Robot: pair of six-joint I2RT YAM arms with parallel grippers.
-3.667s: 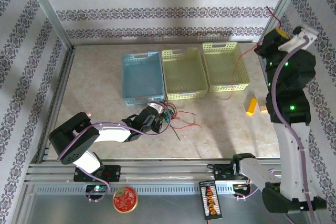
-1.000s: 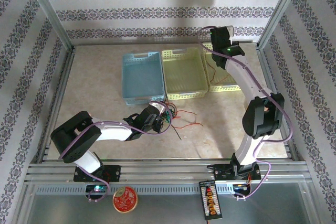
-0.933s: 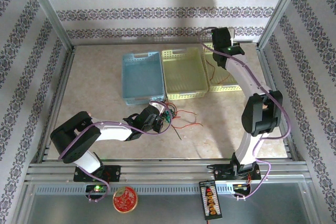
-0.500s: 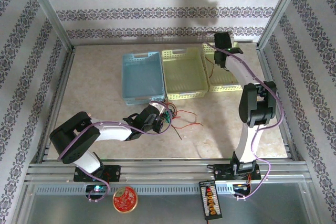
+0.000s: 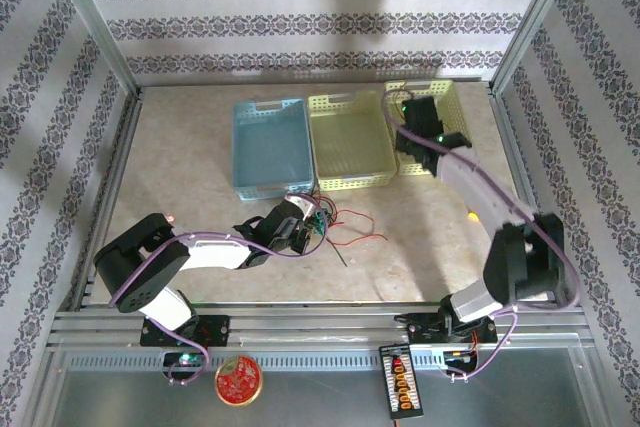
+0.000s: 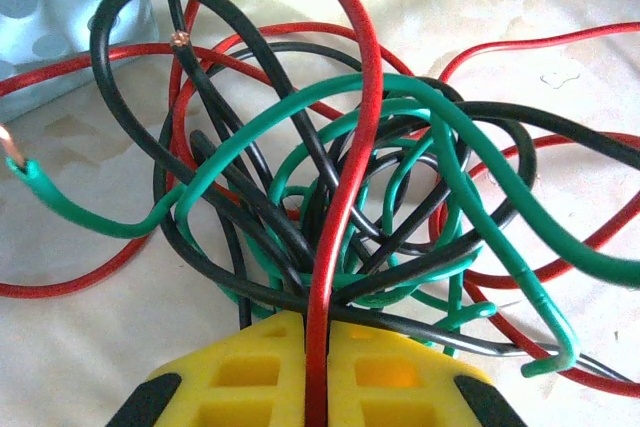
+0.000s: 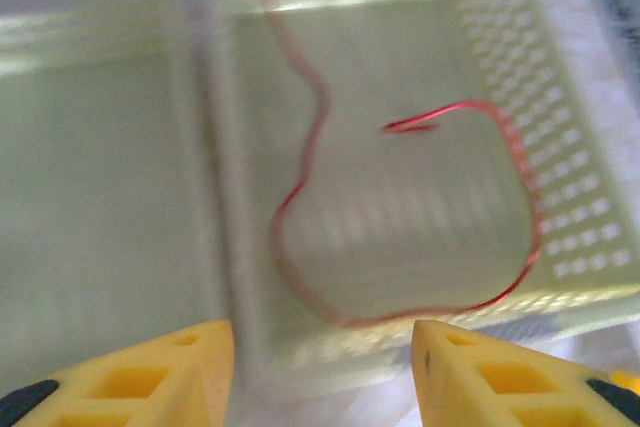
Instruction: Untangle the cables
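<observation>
We note right arm dropped lower since earlier. Right jaws parted, empty, above pale yellow perforated plastic basket (image 7: pixel 590 217); thin curly red wire (image 7: pixel 480 104) loose inside. Left jaws clenched on red strand of glossy red, black, green cable tangle (image 6: pixel 360 127), on beige marbled tabletop (image 5: pixel 200 147) just before blue perforated basket (image 5: pixel 268 147). Bare tabletop right of tangle.

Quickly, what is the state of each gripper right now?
Left gripper: closed, holding a red cable from the tangle.
Right gripper: open, holding nothing.
</observation>
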